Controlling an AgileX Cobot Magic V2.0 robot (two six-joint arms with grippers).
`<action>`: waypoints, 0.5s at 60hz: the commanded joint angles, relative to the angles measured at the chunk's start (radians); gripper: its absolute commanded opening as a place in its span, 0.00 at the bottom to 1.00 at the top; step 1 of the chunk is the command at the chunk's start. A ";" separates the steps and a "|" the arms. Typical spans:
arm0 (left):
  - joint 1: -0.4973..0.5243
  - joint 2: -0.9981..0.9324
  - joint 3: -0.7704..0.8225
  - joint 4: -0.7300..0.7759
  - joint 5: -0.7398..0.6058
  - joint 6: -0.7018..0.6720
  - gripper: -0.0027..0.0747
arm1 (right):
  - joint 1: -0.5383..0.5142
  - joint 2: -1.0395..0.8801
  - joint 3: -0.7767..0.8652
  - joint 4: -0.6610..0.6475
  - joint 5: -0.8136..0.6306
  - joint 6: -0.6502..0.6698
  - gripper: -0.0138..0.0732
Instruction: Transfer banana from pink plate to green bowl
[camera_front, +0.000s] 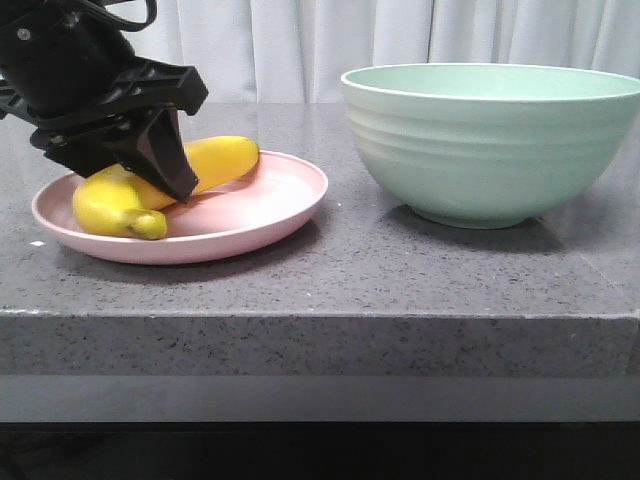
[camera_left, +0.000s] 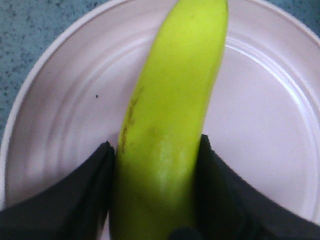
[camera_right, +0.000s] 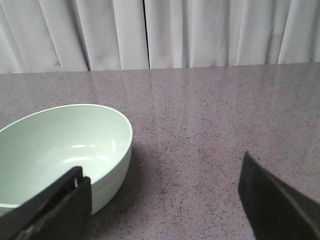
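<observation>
My left pincer (camera_left: 157, 200) has both fingers pressed vs. the flanks of the banana (camera_left: 170, 125), so it's clamped on the fruit, which lies on the pink plate (camera_front: 270, 205) at the left of the tabletop (camera_front: 400, 270). Can't tell from the front view if the fruit is off the plate surface yet; looks to be resting.

Risks as I see them:
- Grip sits toward one end, not mid-body, w/ most of the length sticking out past the fingers. On lift, the free end could droop & pivot btwn the fingers.
- Skin is smooth & rounded, so a light squeeze may let it slide out; too hard would prob. bruise it.
- Green bowl (camera_front: 490, 140) stands well apart to the right & is much taller than the plate. A low carry would clip the rim w/ the banana or shove the bowl.
- Plate is light-looking; a dragged lift might skid it.

Right pincer (camera_right: 165, 200) is spread wide, empty, just beside the bowl: a clash is possible if both arms converge there.
</observation>
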 joint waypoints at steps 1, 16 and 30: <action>0.001 -0.036 -0.038 -0.013 -0.112 -0.006 0.23 | -0.007 0.015 -0.035 -0.008 -0.072 -0.003 0.86; -0.015 -0.091 -0.149 -0.013 -0.073 -0.002 0.23 | -0.007 0.015 -0.035 0.029 -0.069 -0.003 0.86; -0.164 -0.177 -0.226 -0.013 -0.070 0.002 0.23 | -0.004 0.070 -0.054 0.308 0.005 -0.003 0.86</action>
